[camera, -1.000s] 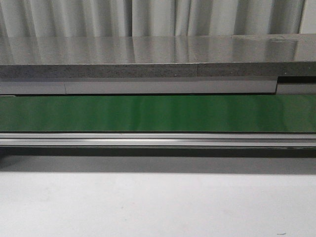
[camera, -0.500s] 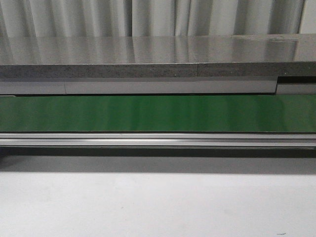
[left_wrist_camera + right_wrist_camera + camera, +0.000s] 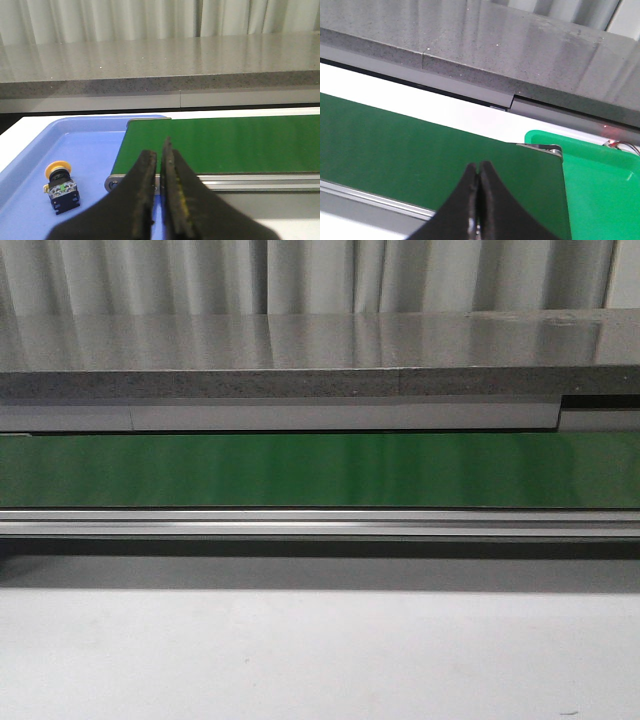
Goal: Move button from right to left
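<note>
On the blue tray point(image 3: 30, 165) at the conveyor's left end, the button point(image 3: 60, 184) is standing untouched; both grippers point(image 3: 161, 165) point(image 3: 479, 180) are being held closed and empty. Delivery seems finished, so only retreat is being called for.

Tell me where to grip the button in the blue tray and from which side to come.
Grip the button by its black blocky body, probably from above, fingers across the two flat sides. It stands upright in the blue tray, with the round yellow cap pointing up; the cap is curved and likely to slip, the body's flat faces give firmer contact. The left gripper, now shut, must open first.
</note>
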`<control>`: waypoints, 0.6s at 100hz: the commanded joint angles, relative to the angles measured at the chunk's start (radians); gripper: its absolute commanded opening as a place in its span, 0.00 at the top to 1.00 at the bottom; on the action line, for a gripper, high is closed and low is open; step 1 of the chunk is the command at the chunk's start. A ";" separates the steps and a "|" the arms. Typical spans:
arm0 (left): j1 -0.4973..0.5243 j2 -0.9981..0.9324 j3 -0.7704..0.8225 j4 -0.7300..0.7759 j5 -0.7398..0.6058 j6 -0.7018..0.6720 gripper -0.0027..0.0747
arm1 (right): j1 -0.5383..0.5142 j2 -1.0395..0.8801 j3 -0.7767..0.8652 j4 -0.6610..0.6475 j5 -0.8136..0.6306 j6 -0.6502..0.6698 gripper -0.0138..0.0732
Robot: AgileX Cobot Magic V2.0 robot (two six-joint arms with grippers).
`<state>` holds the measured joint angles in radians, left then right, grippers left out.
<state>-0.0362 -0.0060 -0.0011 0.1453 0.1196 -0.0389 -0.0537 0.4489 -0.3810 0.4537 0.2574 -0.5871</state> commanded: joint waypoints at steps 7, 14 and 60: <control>-0.009 -0.034 0.039 -0.001 -0.082 -0.009 0.96 | 0.013 -0.020 -0.005 -0.052 -0.118 0.039 0.92; -0.009 -0.034 0.039 -0.001 -0.082 -0.009 0.96 | 0.024 -0.051 0.025 -0.132 -0.138 0.121 0.92; -0.009 -0.034 0.039 -0.001 -0.082 -0.009 0.96 | 0.071 -0.354 0.297 -0.494 -0.232 0.610 0.92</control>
<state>-0.0362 -0.0060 -0.0011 0.1453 0.1196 -0.0389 0.0152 0.1364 -0.0913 -0.0057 0.1233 -0.0209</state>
